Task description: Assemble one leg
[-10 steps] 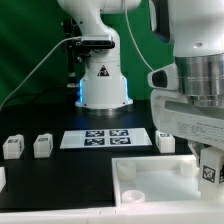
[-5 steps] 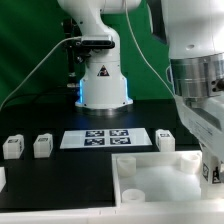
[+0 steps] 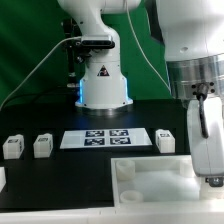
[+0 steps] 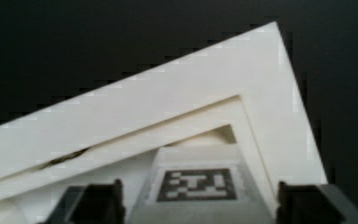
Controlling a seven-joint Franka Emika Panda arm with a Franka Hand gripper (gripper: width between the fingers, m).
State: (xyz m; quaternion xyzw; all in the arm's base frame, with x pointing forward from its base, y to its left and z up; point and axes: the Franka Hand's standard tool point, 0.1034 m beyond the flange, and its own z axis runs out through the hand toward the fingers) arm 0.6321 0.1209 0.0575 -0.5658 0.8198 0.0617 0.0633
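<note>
My gripper (image 3: pixel 209 168) hangs at the exterior view's right, over the right end of the large white tray-like part (image 3: pixel 150 176). It is shut on a leg (image 4: pixel 197 180), a small white block whose marker tag faces the wrist camera. In the wrist view my gripper (image 4: pixel 197 202) has dark fingers (image 4: pixel 91 202) on both sides of the leg, with a corner of the tray-like part (image 4: pixel 247 80) beyond it. In the exterior view the held leg (image 3: pixel 212 176) is mostly hidden by the hand.
Three more legs lie on the black table: two at the exterior view's left (image 3: pixel 12 146) (image 3: pixel 42 146) and one right of the marker board (image 3: pixel 166 140). The marker board (image 3: pixel 95 138) lies in front of the robot base (image 3: pixel 100 80). Another white block (image 3: pixel 2 178) shows at the left edge.
The gripper has turned about its own axis while holding the leg over the tray-like part's right end. The other parts have not moved.
</note>
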